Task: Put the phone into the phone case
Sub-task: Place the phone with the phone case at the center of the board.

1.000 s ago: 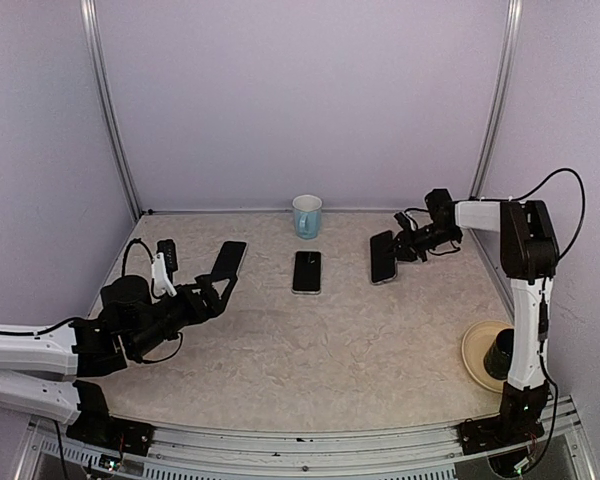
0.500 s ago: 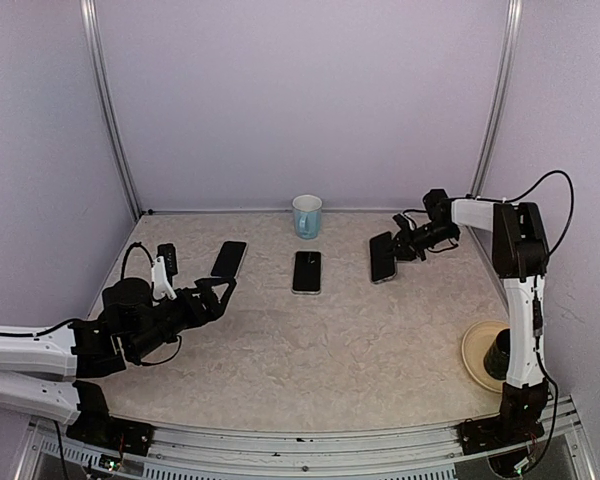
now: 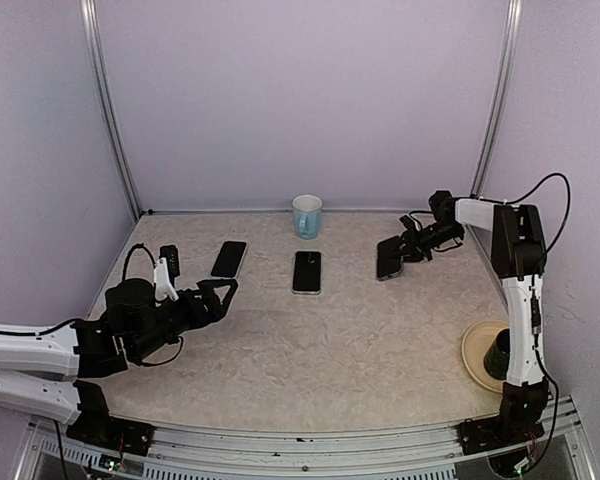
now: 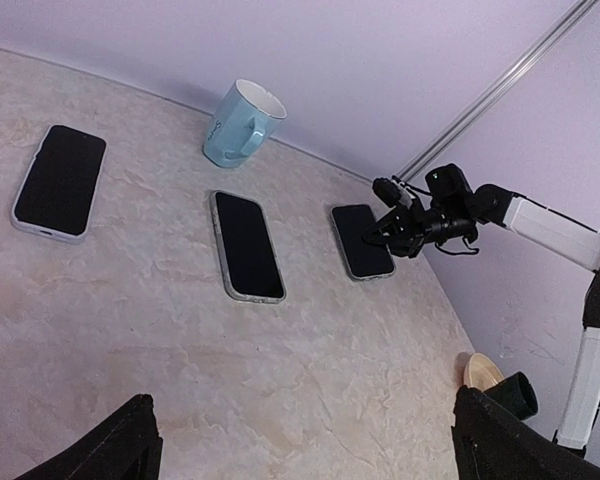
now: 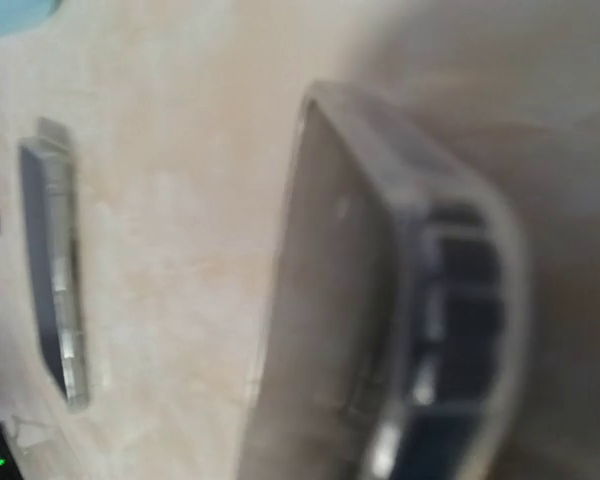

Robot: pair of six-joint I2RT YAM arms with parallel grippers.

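Three dark-screened phones lie in a row on the table. The left phone (image 3: 229, 259) (image 4: 60, 181) has a pale case rim. The middle phone (image 3: 307, 271) (image 4: 247, 245) has a clear rim. The right phone (image 3: 387, 257) (image 4: 362, 240) lies nearly flat, with my right gripper (image 3: 406, 249) (image 4: 394, 227) at its right edge. The right wrist view is blurred and filled by this phone's clear-rimmed edge (image 5: 380, 300); no fingers show, so I cannot tell its grip. My left gripper (image 3: 218, 294) (image 4: 305, 450) hovers open and empty, near the left phone.
A pale blue mug (image 3: 307, 215) (image 4: 242, 125) stands at the back behind the middle phone. A tan plate (image 3: 474, 352) carrying a dark cup (image 3: 500, 352) sits at the front right by the right arm's base. Purple walls close in the table.
The right phone, held tilted up by my right gripper, has come down almost flat on the table. The left phone stayed flat, and my left gripper stayed almost still.
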